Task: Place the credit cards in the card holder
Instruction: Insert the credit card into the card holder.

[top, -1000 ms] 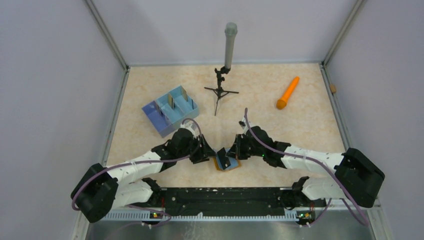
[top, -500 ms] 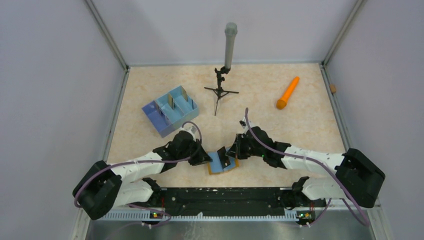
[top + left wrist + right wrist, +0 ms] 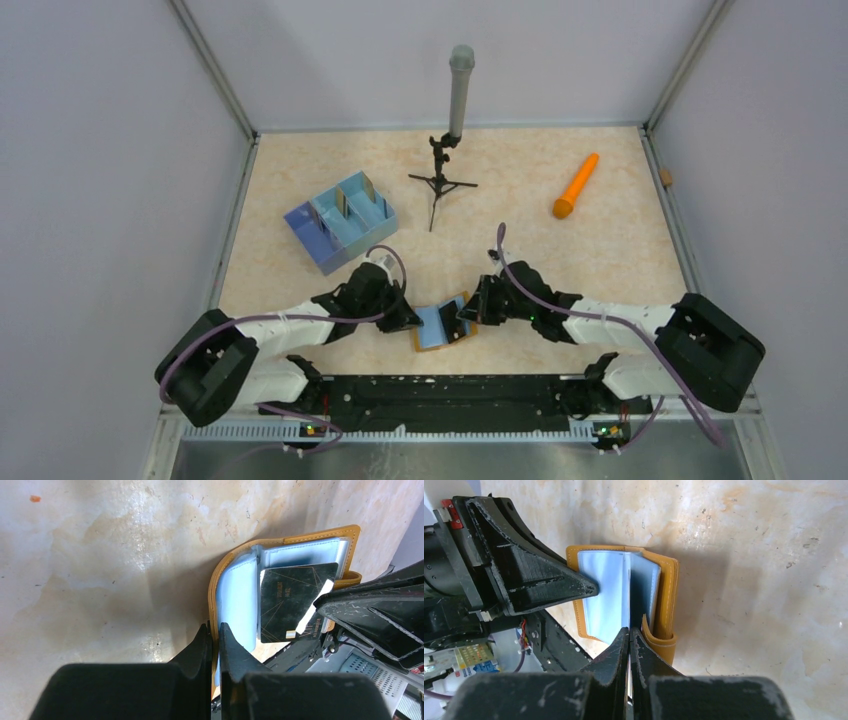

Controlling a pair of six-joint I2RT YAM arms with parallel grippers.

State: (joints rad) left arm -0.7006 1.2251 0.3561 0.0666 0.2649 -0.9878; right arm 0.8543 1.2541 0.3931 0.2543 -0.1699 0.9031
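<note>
Hold your left gripper (image 3: 215,641) clamped on the wallet (image 3: 237,605) flap just ahead of its fingertips, so the fold lies open. Your right gripper (image 3: 629,632) is pinched together on the dark card (image 3: 292,602), which looks partway into the blue pocket (image 3: 300,555) just beyond its tips. Push straight along the slot with the card's edge level. Don't twist.

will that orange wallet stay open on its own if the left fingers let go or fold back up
Likely folds back: the card holder bends softly at its spine, its flap pinched in the fingers of the left gripper. It looks light, so pushing the card in could slide it on the smooth table.
</note>
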